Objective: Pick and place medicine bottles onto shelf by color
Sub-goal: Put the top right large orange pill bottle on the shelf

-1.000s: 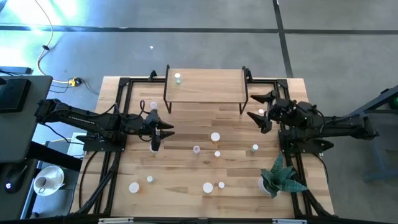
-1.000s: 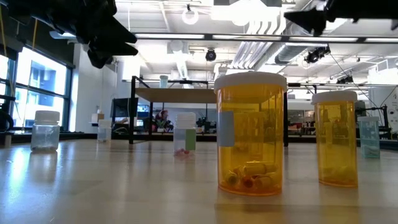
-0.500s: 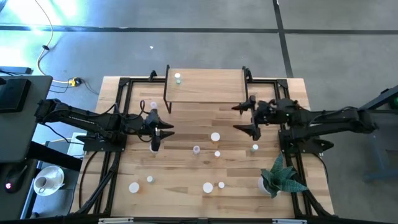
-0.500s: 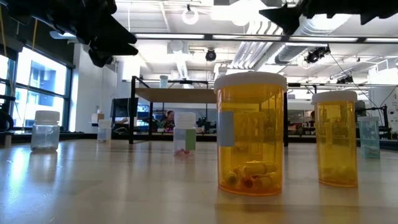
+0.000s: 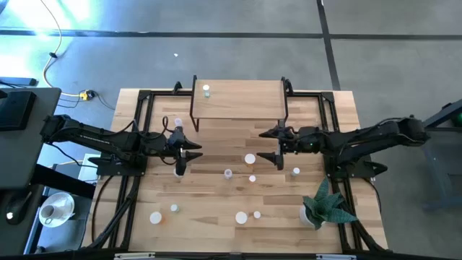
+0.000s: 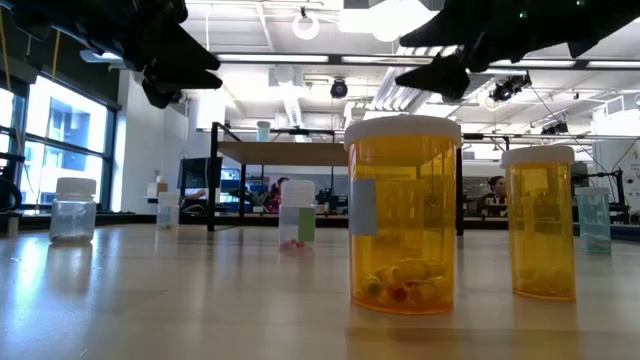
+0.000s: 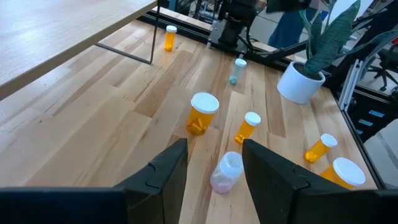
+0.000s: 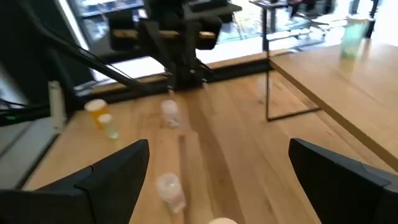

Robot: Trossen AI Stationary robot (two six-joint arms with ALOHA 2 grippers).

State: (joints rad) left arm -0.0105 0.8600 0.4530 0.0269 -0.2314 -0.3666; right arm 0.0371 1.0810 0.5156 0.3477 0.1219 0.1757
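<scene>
From above, your right gripper hangs with its jaws spread wide and empty, just beside the large orange bottle standing mid-table. Your left gripper waits over the left half of the table, fingers partly closed on nothing. One pale green bottle already stands on the shelf; the other medicine bottles are scattered across the tabletop.

At table level, the nearest orange bottle shows a few pills at its bottom, so judge it light, rigid and smooth-walled.

Through the left wrist camera, a whitish bottle sits just ahead of the fingers, with orange ones beyond.

The right wrist camera shows wide-set fingers holding nothing. Take a bottle around its body just below the cap; the slick plastic may slip or tip.
</scene>
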